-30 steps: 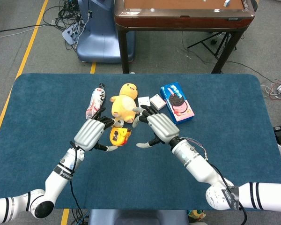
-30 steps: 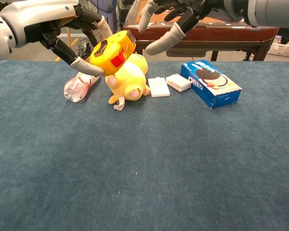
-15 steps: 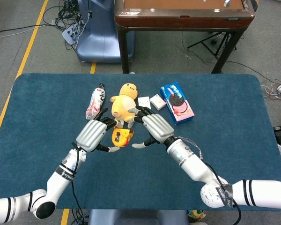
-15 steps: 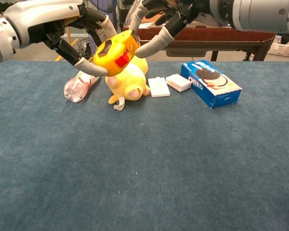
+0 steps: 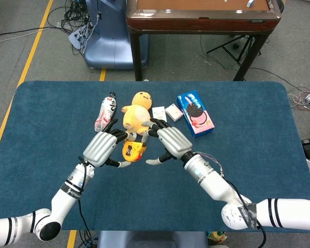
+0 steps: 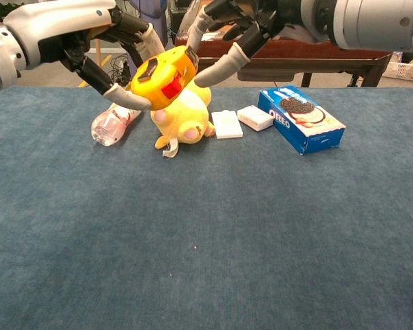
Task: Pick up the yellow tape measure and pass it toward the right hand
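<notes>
The yellow tape measure (image 6: 162,81), with a red button and a black top, hangs above the table in my left hand (image 6: 117,48), gripped between thumb and fingers. In the head view the tape measure (image 5: 133,151) shows between my two hands, just right of my left hand (image 5: 101,148). My right hand (image 5: 169,143) sits close on its right side, fingers spread and curved around it. My right hand (image 6: 237,31) in the chest view has fingertips touching or almost touching the tape measure's upper right edge; I cannot tell which.
On the blue table (image 6: 261,227) behind the hands lie a yellow plush duck (image 6: 182,113), a clear bottle (image 6: 111,125), two small white boxes (image 6: 227,124) and a blue Oreo box (image 6: 301,118). A brown table (image 5: 201,15) stands beyond the far edge.
My right hand has moved left toward the tape measure and now curves around it. My left hand has barely moved, with the tape measure still in its grip.
</notes>
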You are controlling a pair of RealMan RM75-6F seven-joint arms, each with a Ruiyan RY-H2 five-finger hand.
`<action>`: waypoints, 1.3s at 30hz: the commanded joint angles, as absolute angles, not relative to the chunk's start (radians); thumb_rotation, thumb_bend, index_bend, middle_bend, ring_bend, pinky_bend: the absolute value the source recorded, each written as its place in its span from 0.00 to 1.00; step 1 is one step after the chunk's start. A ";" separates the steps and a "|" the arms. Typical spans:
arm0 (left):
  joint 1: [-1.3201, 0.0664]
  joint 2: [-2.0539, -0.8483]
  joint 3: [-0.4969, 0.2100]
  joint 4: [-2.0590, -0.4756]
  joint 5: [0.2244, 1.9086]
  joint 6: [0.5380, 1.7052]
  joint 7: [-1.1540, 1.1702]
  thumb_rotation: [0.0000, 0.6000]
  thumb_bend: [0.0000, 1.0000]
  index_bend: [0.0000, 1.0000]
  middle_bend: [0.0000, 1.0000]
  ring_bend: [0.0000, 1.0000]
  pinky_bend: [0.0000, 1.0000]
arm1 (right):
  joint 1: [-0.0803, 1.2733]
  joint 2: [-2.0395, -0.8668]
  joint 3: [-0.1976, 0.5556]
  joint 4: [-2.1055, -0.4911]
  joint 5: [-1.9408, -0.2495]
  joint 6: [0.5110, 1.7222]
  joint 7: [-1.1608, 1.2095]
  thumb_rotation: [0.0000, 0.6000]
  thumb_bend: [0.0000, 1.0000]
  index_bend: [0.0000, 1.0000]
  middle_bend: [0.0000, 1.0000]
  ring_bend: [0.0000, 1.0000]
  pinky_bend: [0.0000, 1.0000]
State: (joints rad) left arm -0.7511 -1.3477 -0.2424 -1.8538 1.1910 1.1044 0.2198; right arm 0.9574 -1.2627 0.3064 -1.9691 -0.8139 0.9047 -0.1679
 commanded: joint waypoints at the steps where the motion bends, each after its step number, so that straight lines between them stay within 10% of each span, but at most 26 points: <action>1: -0.750 -1.347 -0.242 -1.852 1.191 1.104 0.216 1.00 0.14 0.51 0.52 0.31 0.02 | 0.958 -1.262 0.305 -1.966 -0.811 0.903 -0.166 1.00 0.20 0.48 0.16 0.00 0.02; 39: -0.736 -1.341 -0.224 -1.813 1.208 1.092 0.187 1.00 0.14 0.51 0.52 0.31 0.02 | 0.951 -1.260 0.289 -1.937 -0.823 0.909 -0.135 1.00 0.55 0.61 0.26 0.01 0.02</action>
